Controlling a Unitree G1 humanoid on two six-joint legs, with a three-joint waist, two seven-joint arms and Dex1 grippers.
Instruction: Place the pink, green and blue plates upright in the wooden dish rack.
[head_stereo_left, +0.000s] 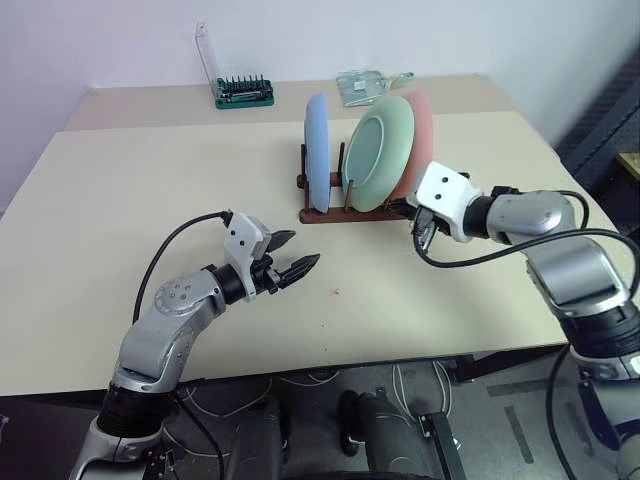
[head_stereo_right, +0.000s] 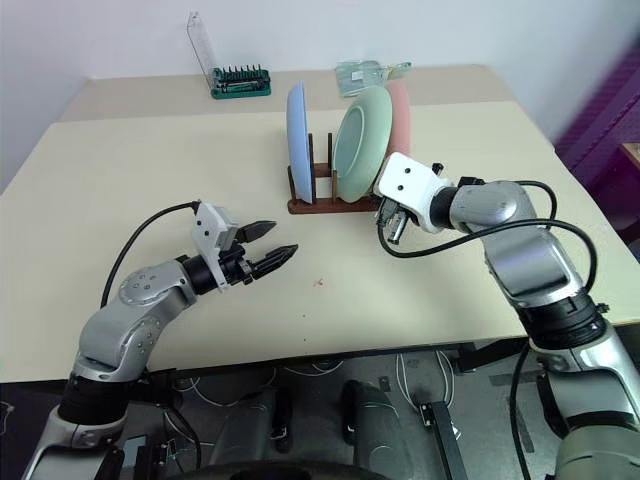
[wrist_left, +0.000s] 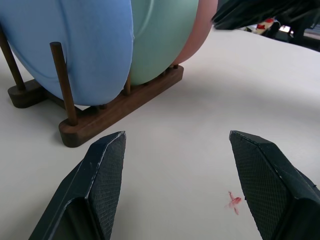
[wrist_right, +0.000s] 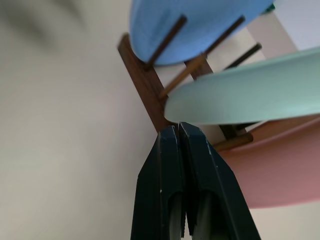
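Resting my open, empty left gripper (head_stereo_left: 296, 254) over the table (head_stereo_left: 120, 200) | right gripper (wrist_right: 178, 131) shut, empty, by the rack (head_stereo_left: 325, 212) | blue (head_stereo_left: 317, 150), green (head_stereo_left: 380, 150), pink (head_stereo_left: 422, 125) plates racked upright

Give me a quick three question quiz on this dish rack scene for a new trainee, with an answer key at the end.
1. True or false: all three plates stand in the wooden dish rack.
2. Which plate stands nearest the right pincer? A blue, B green, C pink
3. What state is the left pincer in?

Key:
1. True: blue plate, green plate and pink plate are all racked.
2. B
3. Open, holding nothing.
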